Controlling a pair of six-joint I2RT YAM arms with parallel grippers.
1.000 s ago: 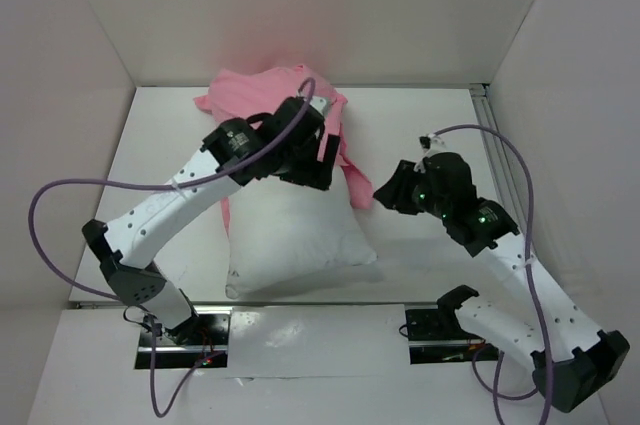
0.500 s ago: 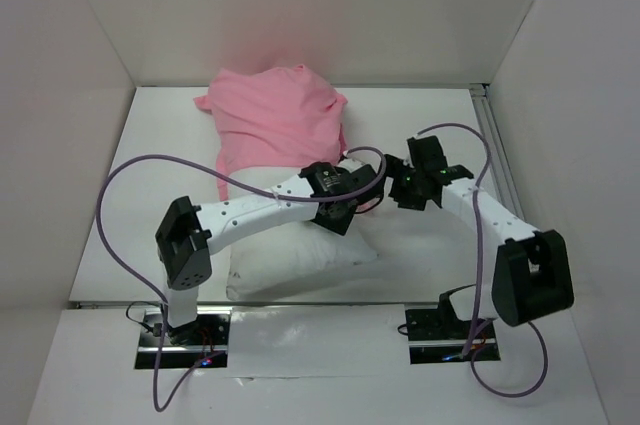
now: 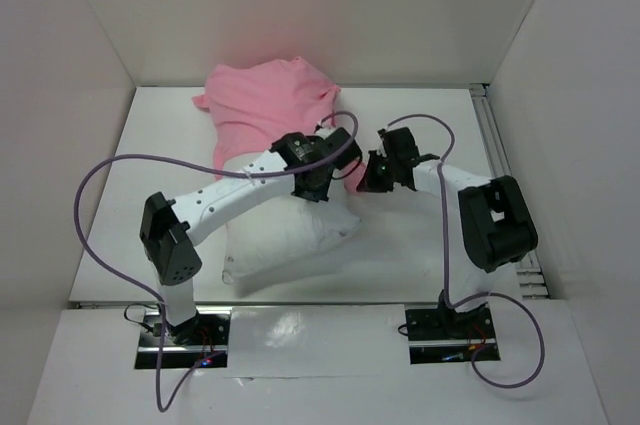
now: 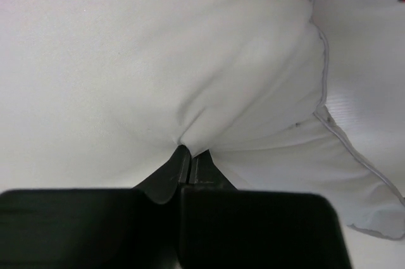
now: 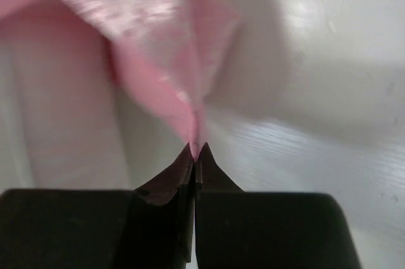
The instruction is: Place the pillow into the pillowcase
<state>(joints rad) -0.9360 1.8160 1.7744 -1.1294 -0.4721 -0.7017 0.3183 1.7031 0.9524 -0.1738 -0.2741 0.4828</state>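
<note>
Fingers on L side [image 4: 180, 162] pinch pillow [image 4: 158, 60] cloth, fully closed; R fingers [image 5: 187, 162] I see closed on pillowcase [image 5: 158, 73] edge.

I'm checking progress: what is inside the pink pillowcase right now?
The pillow's far end disappears under the pillowcase cloth, which bulges; its near half lies bare. How deep it reaches is hidden by the cloth.

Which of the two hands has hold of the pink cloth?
The right hand: it is shut on an edge of the pink pillowcase. The left hand pinches a fold of the white pillow instead.
</note>
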